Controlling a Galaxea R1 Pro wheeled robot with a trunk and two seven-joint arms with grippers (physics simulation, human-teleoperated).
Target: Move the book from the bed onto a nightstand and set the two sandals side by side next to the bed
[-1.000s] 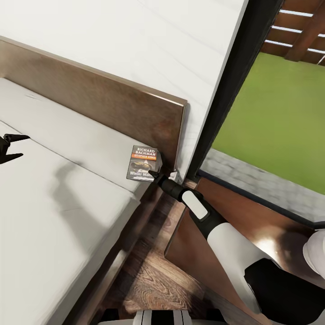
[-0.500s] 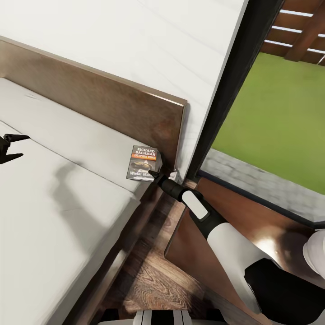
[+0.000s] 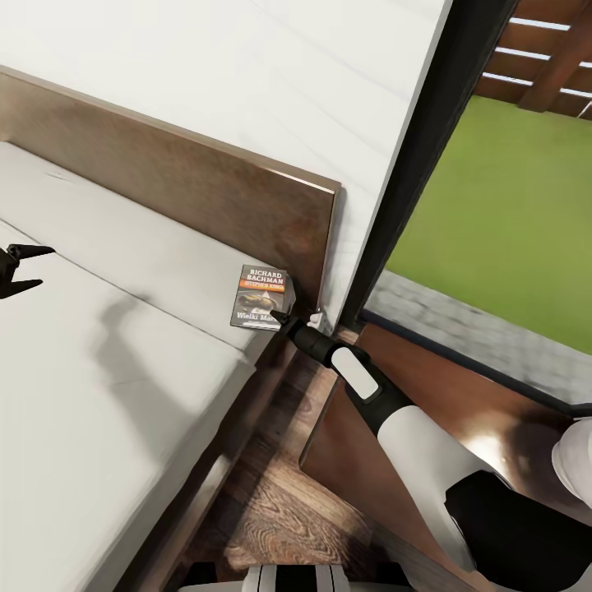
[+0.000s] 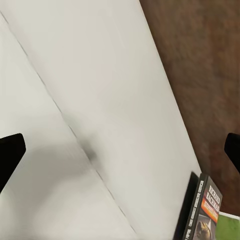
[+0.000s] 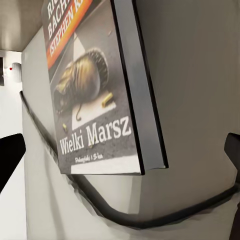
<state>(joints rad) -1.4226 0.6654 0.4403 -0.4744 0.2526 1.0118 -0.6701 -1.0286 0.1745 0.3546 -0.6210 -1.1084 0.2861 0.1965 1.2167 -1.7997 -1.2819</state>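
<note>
The book point(image 3: 263, 297) lies flat on the light-grey mattress of the bed point(image 3: 123, 370), at the corner by the dark headboard point(image 3: 205, 181). My right gripper point(image 3: 284, 316) is open, its tips at the book's near corner. In the right wrist view the book point(image 5: 95, 90) fills the space just ahead, with the dark fingertips point(image 5: 7, 157) wide apart on either side. Over the mattress at the far left, my left gripper point(image 3: 23, 269) hangs open and holds nothing. The left wrist view catches the book point(image 4: 202, 212) at a distance. The sandals are out of view.
The nightstand point(image 3: 493, 403) with its glossy brown top stands beside the bed, under my right arm. A narrow strip of wood-plank floor point(image 3: 271, 493) runs between bed and nightstand. A black-framed window point(image 3: 427, 148) shows grass behind it.
</note>
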